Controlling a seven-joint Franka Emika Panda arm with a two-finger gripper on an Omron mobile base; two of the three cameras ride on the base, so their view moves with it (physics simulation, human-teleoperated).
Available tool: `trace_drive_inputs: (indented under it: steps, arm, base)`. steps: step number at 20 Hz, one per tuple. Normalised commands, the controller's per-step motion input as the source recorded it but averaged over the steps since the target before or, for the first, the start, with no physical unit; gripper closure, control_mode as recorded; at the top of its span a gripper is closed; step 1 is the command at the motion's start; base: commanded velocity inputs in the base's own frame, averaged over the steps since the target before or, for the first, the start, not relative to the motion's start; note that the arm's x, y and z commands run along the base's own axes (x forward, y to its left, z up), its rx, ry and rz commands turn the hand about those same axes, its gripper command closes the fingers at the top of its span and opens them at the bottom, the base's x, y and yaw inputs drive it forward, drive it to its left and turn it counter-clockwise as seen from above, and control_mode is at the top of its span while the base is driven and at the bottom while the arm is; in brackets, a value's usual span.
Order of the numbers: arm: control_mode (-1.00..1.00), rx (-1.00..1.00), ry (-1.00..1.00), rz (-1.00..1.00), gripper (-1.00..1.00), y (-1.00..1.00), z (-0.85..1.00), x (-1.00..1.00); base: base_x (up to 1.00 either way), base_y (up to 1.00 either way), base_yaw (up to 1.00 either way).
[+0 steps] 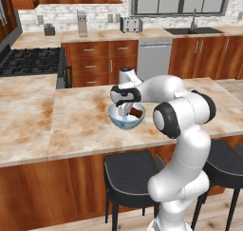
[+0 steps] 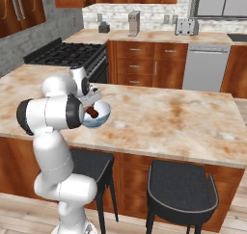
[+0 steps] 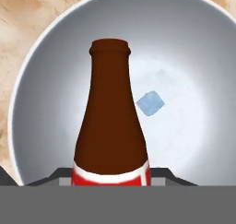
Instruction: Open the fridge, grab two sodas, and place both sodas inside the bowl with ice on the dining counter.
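My gripper [image 1: 131, 109] is shut on a dark brown soda bottle [image 1: 137, 112] with a red and white label. It holds the bottle inside the pale blue-white bowl [image 1: 119, 123] on the dining counter [image 1: 80, 125]. In the hand view the bottle [image 3: 113, 121] stands in front of the bowl's inner wall [image 3: 193, 80], and one ice cube [image 3: 150, 103] lies on the bowl's bottom. From the right base view, the bowl [image 2: 102, 117] sits near the counter's front edge with the bottle [image 2: 92, 113] tilted in it. The fridge is out of view.
Two black stools [image 1: 130, 173] [image 2: 181, 189] stand under the island's front edge. A black stove [image 1: 28, 61] sits at the back left. On the wall counter behind are a toaster [image 1: 131, 24] and a sink [image 1: 192, 30].
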Motion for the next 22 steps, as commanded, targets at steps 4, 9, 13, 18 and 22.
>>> trace_drive_inputs:
  steps: [4, 9, 13, 18, 22]
  arm:
    - [-1.0, 0.0, 0.0, 0.09, 1.0, 0.0, -0.09, 0.29]
    - [-1.0, 0.0, 0.02, 0.08, 1.0, 0.0, -0.24, 0.25]
    - [-1.0, 0.0, 0.03, 0.07, 1.0, 0.02, -0.31, 0.14]
    - [-1.0, 0.0, 0.03, 0.06, 1.0, 0.04, -0.26, 0.15]
    - [-1.0, 0.0, 0.01, 0.06, -1.0, 0.01, -0.12, 0.12]
  base:
    - [0.0, 0.0, 0.0]
    - [0.0, 0.0, 0.0]
    - [0.0, 0.0, 0.0]
    - [0.0, 0.0, 0.0]
    - [0.0, 0.0, 0.0]
